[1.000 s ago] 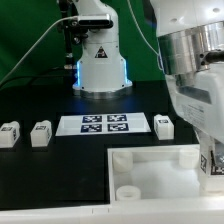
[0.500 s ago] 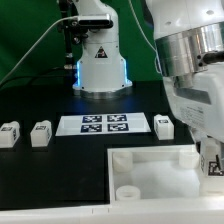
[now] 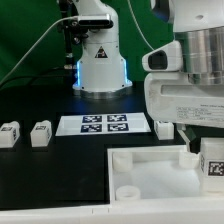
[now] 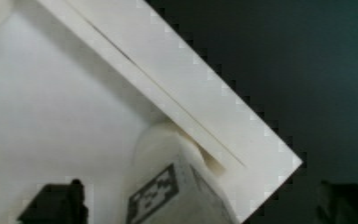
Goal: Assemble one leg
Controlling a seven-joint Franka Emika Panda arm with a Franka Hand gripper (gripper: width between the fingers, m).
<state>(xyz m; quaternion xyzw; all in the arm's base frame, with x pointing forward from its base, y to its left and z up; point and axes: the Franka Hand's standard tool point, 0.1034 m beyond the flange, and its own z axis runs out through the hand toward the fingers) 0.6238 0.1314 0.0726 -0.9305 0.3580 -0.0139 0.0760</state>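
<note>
Tool [image 4: 208, 205] spread wide, leg [image 4: 165, 190] btwn, at white panel [image 4: 69, 100] edge.

Exterior wide, wrist close; both see white panel [image 3: 150, 165] [image 4: 69, 120].

a black table [image 3: 50, 170] fills the scene in front of a green backdrop [image 3: 25, 40], with a pale cable [image 3: 38, 55] curving down at the far side toward the exterior view's left. the marker board [image 3: 105, 125] lies flat near the middle of the table, its black-and-white tags facing up. on the near side, toward the exterior view's right, lies a large white square furniture panel [image 3: 150, 165] [image 4: 69, 120] with a round socket [image 3: 128, 190] in its near corner, just apart from the marker board's near edge.
</note>
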